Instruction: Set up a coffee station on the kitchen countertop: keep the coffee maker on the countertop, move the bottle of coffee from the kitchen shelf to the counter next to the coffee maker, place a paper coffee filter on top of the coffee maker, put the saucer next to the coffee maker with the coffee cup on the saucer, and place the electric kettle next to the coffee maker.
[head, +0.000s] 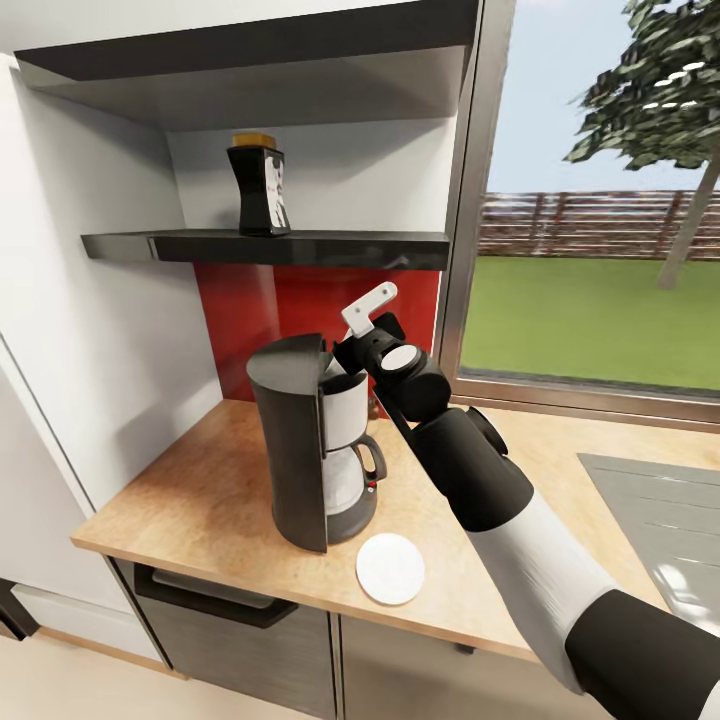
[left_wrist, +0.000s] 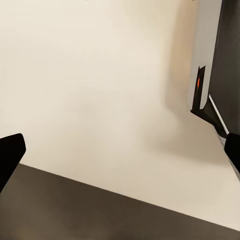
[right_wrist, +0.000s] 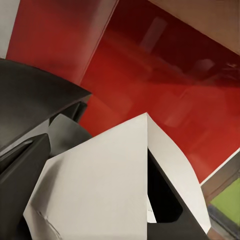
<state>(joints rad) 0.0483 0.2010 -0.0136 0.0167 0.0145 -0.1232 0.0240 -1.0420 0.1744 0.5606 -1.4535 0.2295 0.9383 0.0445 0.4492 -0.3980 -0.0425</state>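
The dark grey coffee maker (head: 308, 450) stands on the beige kitchen countertop (head: 190, 505), its lid tipped up. My right gripper (head: 347, 354) hovers just over the machine's open top, next to the lid. Up close, the right gripper (right_wrist: 95, 192) is shut on the white paper coffee filter (right_wrist: 100, 185), with the coffee maker's dark lid (right_wrist: 35, 100) beside it. The white saucer (head: 390, 568) lies on the counter in front of the machine. The bottle of coffee (head: 258, 185) stands on the dark kitchen shelf (head: 300, 247) above. My left gripper (left_wrist: 120, 155) is open, facing a plain beige surface.
A red backsplash (head: 300, 300) runs behind the machine, with a white wall at the left. A window frame (head: 465, 200) rises to the right of the shelf. A grey sink drainer (head: 660, 510) is set into the counter at the right.
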